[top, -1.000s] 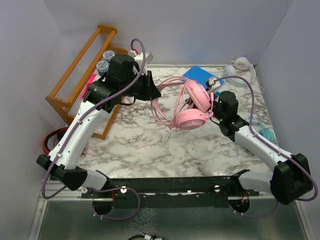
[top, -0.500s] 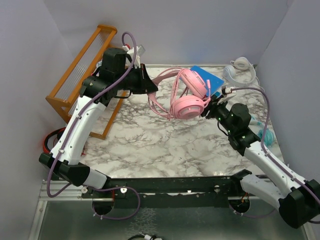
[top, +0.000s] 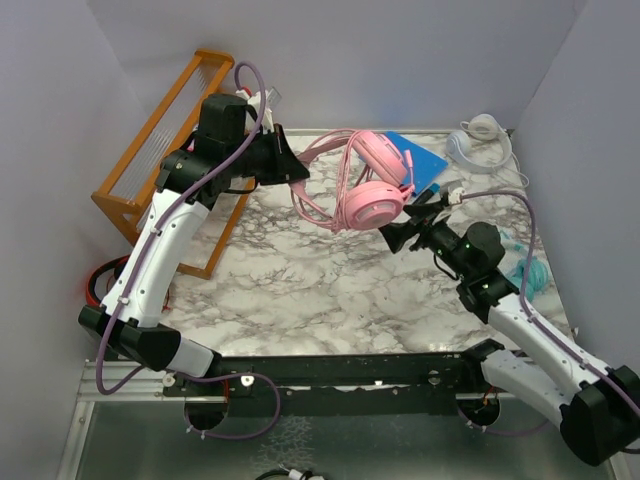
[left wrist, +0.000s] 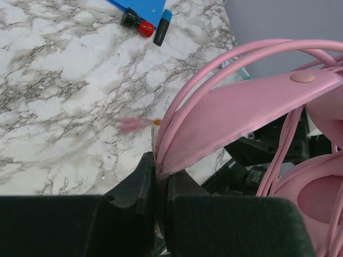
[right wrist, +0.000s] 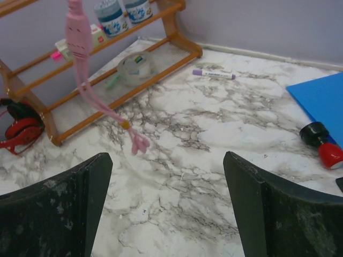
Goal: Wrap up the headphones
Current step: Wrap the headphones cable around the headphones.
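The pink headphones (top: pixel 372 198) hang above the marble table, held by their headband (left wrist: pixel 241 107). My left gripper (top: pixel 298 176) is shut on the headband's middle. One ear cup (left wrist: pixel 319 199) shows at the right edge of the left wrist view. The pink cable (right wrist: pixel 80 48) dangles loose, its plug (right wrist: pixel 138 143) well above the table. My right gripper (top: pixel 398 236) stands open below and right of the ear cups, apart from them, with only marble between its fingers (right wrist: pixel 167 160). White headphones (top: pixel 478 134) lie at the back right. Teal headphones (top: pixel 530 272) lie at the right edge.
A wooden rack (top: pixel 165 140) stands at the back left with jars and a tape roll (right wrist: pixel 131 67). Red-and-black headphones (right wrist: pixel 19 128) lie beside it. A blue sheet (top: pixel 420 156), a red-capped marker (left wrist: pixel 138 24), a highlighter (left wrist: pixel 162 35) and a purple marker (right wrist: pixel 213 74) lie at the back.
My right gripper has opened wide and drawn back down from the ear cup. My left arm has carried the headphones a little left and toward the back.
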Robot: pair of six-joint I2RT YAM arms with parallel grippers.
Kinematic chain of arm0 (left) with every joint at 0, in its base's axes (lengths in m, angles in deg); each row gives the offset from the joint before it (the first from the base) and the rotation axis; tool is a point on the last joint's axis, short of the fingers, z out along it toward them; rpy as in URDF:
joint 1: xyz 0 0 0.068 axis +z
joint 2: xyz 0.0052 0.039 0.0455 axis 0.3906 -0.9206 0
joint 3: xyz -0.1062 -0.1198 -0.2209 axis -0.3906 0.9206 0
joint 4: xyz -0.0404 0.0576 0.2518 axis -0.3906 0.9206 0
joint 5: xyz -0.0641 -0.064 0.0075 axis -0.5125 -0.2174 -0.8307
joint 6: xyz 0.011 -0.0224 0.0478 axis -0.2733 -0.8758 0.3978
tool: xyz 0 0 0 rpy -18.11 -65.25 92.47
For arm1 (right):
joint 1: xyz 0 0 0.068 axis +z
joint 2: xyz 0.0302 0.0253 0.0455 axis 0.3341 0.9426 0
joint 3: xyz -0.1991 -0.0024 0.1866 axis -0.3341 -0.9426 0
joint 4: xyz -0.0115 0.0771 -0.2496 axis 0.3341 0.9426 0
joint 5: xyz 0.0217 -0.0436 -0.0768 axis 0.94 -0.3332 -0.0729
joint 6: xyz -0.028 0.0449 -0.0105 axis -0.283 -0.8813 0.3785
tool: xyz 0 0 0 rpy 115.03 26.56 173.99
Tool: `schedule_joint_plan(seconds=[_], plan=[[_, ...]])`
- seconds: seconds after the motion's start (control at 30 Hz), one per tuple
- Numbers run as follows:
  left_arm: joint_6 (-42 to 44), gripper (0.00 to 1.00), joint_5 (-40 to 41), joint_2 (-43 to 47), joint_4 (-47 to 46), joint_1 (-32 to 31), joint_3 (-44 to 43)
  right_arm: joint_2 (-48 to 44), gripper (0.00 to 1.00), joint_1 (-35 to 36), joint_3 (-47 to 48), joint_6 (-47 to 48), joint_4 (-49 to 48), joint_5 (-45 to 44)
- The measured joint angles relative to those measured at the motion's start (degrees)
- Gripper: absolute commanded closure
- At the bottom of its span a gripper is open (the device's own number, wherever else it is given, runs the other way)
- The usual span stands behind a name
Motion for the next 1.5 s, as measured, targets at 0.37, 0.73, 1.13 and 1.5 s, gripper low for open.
schedule_joint_plan(seconds=[0.37, 0.73, 1.13, 1.5], plan=[[-1.2, 1.0, -0.68, 0.0, 0.02, 0.0, 0.11, 18.14, 0.55, 0.02, -4.02, 3.67, -23.82, 14.32], [-2.43, 1.0, -0.96, 0.0, 0.0, 0.0, 0.11, 21.24, 0.44, 0.02, -2.93, 3.52, -31.1, 20.83], [-2.51, 1.0, -0.44, -0.48, 0.0, 0.0, -0.42, 7.5, 0.29, 0.13, -10.82, 3.85, -26.67, 16.98], [-2.93, 1.0, -0.44, -0.46, -0.07, 0.0, -0.63, 6.36, 0.27, 0.17, -12.52, 3.34, -26.51, 17.4]])
